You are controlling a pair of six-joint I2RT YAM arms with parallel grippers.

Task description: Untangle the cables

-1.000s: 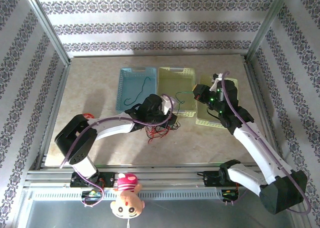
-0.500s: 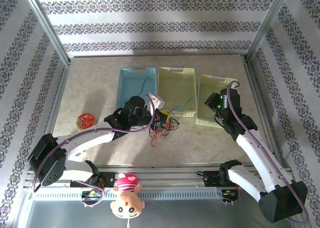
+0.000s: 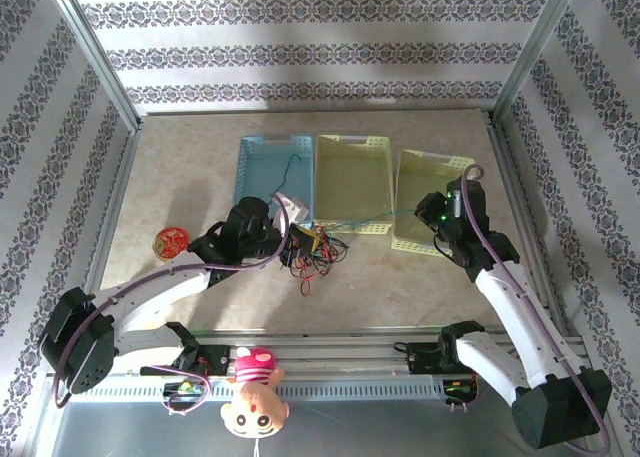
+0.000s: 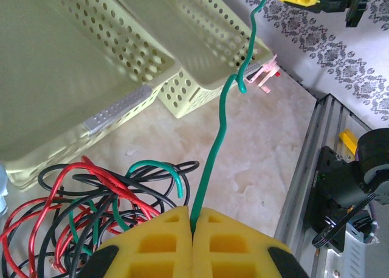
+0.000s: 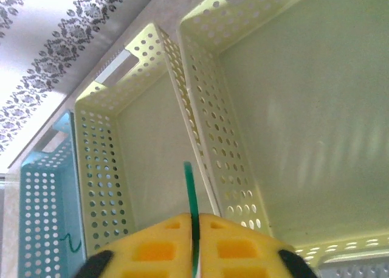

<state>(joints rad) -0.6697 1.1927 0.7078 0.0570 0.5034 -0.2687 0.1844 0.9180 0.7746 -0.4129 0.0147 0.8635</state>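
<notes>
thin, light and limp, probably slick-sheathed and quick to snag loop on loop. green cable (image 4: 213, 162) pinched in left gripper (image 4: 193, 220) over the tangle (image 3: 315, 253) and in right gripper (image 5: 196, 229) at its 3 o'clock, stretched across between. red cable (image 4: 112, 184) and black cable (image 4: 188, 165) heaped on surface (image 3: 200, 177) at 7 o'clock of middle basket (image 3: 352, 172). best gripped near a free end, pulled gently.

Pinching thin dark green wire (image 4: 209, 165) btwn shut jaws of yellow-padded left gripper (image 4: 192, 214) & yellow-padded right gripper (image 5: 196, 222); both arms stretched fwd.
</notes>
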